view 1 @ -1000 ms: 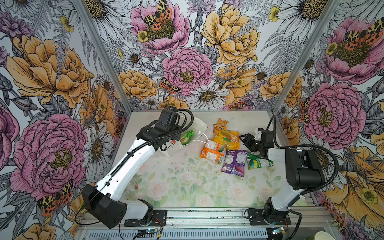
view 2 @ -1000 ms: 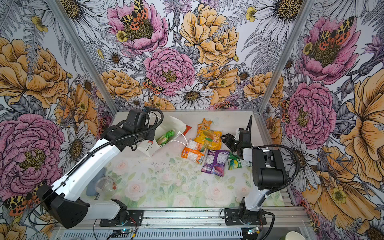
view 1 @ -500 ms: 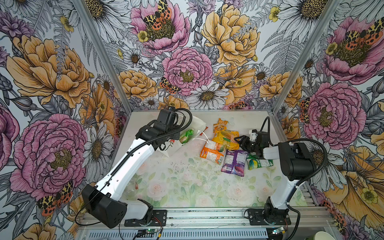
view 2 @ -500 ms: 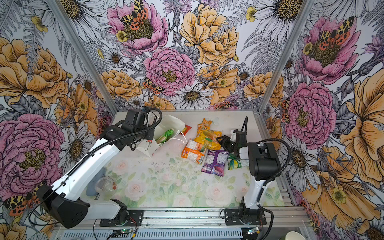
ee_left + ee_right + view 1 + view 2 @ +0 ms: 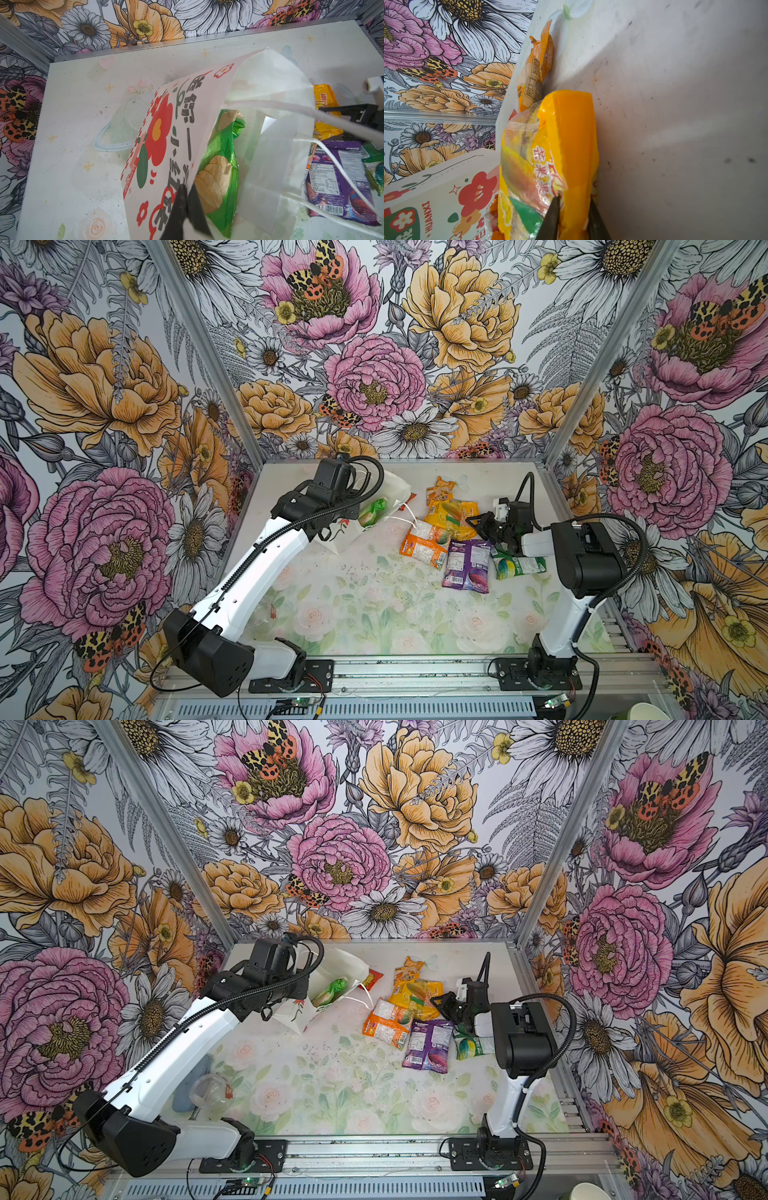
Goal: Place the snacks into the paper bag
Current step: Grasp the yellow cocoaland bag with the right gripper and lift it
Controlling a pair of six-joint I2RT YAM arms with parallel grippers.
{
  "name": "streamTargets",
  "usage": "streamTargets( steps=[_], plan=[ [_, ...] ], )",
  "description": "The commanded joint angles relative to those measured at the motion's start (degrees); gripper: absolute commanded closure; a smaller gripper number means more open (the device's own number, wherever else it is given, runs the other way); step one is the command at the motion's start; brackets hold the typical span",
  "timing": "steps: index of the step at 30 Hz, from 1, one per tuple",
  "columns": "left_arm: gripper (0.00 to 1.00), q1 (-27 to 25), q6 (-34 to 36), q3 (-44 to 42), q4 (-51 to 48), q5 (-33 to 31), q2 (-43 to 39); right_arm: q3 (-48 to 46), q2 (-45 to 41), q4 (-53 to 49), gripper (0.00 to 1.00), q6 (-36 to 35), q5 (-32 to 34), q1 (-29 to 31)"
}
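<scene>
Left pincer (image 5: 186,193) clamps the paper bag (image 5: 166,135) at its rim so the mouth gapes rightward; right pincer (image 5: 573,200) pinches the yellow packet (image 5: 569,135), ready to load it.

Bare table (image 5: 374,605) centre, snacks (image 5: 465,568) heaped beside paper bag (image 5: 390,489) mouth, cord handle (image 5: 409,516) between

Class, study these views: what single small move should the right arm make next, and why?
Probably lift the yellow packet slightly off the table. The right pincer has its tips on both sides of the packet's edge, seemingly gripping it, while the left pincer holds the paper bag open, a green packet inside.
</scene>
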Motion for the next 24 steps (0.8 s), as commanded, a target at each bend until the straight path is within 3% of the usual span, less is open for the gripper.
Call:
streamTargets(
  steps=[1,8,18,24],
  plan=[
    [1.00,0.7,-0.7,-0.7,0.5,1.0,-0.7,-0.1,-2.6,-2.1,0.90,-1.6,1.8,0.6],
    [1.00,1.1,-0.9,-0.7,0.5,1.0,-0.5,0.0,-6.4,-4.9,1.00,-2.5,2.8,0.9],
    [1.00,1.3,-1.0,-1.0,0.9,1.0,-1.1,2.6,-11.4,-11.4,1.00,-4.2,2.5,2.4],
    [1.00,1.3,-1.3,-1.0,1.1,1.0,-1.1,8.3,-15.4,-25.4,1.00,-5.9,5.2,3.6]
  ],
)
